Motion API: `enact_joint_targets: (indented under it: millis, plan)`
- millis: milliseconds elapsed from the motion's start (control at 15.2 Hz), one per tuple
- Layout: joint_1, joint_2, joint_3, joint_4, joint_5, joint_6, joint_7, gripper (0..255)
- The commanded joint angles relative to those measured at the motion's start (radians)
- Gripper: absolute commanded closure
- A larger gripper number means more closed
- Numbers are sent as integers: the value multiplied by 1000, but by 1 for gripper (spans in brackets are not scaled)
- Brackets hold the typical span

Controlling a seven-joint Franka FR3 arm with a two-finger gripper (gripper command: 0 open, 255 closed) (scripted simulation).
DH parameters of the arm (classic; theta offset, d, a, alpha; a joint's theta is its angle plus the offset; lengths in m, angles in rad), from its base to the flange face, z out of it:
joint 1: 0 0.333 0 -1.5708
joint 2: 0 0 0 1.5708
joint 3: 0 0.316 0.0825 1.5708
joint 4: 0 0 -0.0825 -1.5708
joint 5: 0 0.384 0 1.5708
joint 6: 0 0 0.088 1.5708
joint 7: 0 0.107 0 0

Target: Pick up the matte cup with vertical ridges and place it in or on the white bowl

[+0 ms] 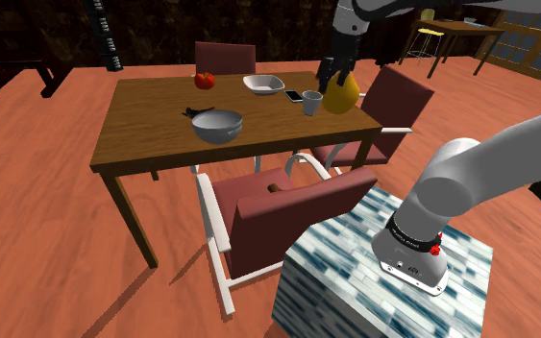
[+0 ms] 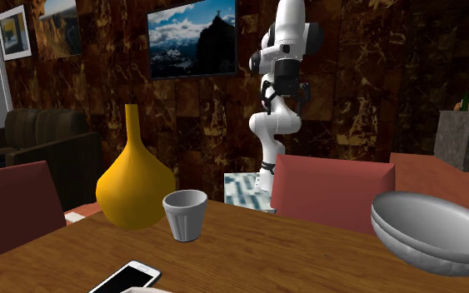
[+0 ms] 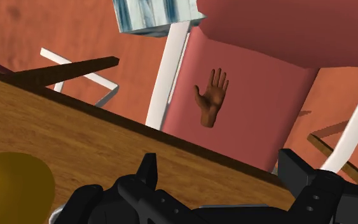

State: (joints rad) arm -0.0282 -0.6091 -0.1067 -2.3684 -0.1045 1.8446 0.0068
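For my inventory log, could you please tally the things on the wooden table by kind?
White bowl: 1
Grey bowl stack: 1
Cup: 1
Yellow vase: 1
Phone: 1
Red apple: 1
Small dark item, too small to identify: 1
Total: 7

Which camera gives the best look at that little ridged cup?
The second exterior view: the cup stands close, whole and unblocked, beside the yellow vase. The shoulder view shows it small and far off. The wrist view looks along the table edge.

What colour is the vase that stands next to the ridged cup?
The vase is mustard yellow, seen best in the second exterior view.
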Motion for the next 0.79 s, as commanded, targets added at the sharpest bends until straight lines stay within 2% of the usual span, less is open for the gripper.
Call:
enact_joint_targets:
  millis: [0,726]
  plan:
    - [-8,64,-25,19,-18,46,-31,0]
    - [-41,434,-140,190,-52,255,-193,0]
